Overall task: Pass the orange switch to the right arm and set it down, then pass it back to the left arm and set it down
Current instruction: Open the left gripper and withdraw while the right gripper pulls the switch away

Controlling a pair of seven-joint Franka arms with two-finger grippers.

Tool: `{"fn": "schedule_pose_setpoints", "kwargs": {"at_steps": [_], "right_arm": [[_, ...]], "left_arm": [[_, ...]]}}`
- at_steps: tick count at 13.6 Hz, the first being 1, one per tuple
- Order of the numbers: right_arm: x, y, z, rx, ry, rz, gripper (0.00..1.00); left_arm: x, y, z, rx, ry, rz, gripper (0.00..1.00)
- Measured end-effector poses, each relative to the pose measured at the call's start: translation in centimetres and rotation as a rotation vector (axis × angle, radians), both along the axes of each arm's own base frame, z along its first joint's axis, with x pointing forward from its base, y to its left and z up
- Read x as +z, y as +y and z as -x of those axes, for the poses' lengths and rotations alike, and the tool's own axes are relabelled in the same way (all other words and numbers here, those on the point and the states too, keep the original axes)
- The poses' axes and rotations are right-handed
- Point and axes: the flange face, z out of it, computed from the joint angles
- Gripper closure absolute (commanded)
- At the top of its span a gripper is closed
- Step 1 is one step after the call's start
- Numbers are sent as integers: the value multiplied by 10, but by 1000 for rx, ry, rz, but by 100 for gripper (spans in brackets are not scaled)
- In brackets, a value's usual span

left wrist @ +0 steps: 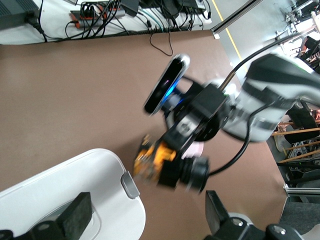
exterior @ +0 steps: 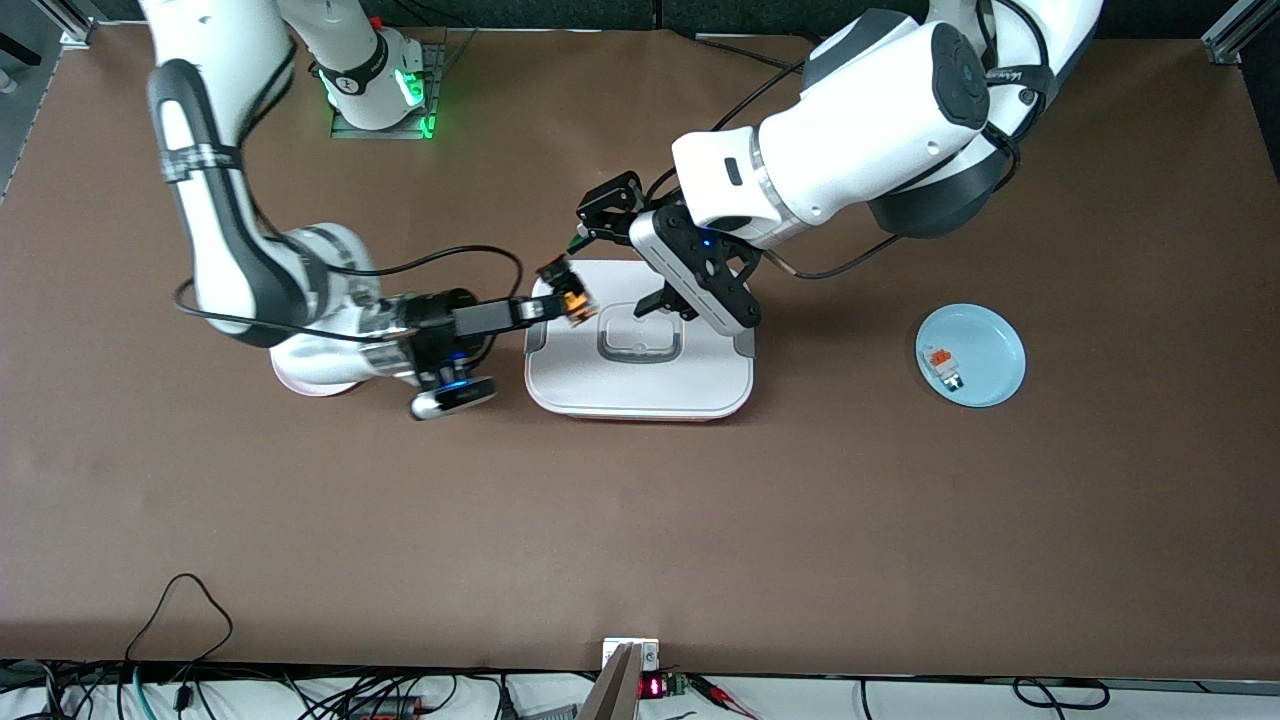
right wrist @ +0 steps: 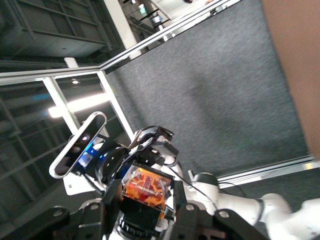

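I see the orange switch (exterior: 567, 290), black-bodied with an orange end, pinched in my right hand (exterior: 560, 293) over the box (exterior: 640, 385) edge, axis running ten-to-four o'clock; my left hand (exterior: 630, 250) is spread wide above the box.

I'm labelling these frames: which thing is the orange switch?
Find the white box mid-table. Over its corner toward the right arm's end, the right gripper is shut on the orange switch. It is black and orange, unlike the orange and white part on the blue plate.

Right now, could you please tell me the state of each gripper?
Left gripper: open, empty, over the large white lidded box.
Right gripper: shut on the small orange-faced black switch.
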Motion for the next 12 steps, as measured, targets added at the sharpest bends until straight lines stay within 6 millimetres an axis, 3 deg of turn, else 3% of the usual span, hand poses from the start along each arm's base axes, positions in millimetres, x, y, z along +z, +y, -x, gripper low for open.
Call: {"fn": "schedule_pose_setpoints", "kwargs": {"at_steps": [2,4,9,12], "right_arm": [[5,-29,-5,13,-39,77,81],[7,-55,-6,41,-76,173,81],[12,-128,-5,131,-167,465,81],[15,-166,2,210,-249,635,81]], "left_arm": [[-2,15,1,-36,59,-61,0],[-6,45,1,-70,134,-159,0],[-21,146,-14,-52,233,-458,0],[-32,227,-36,22,295,-554,0]]}}
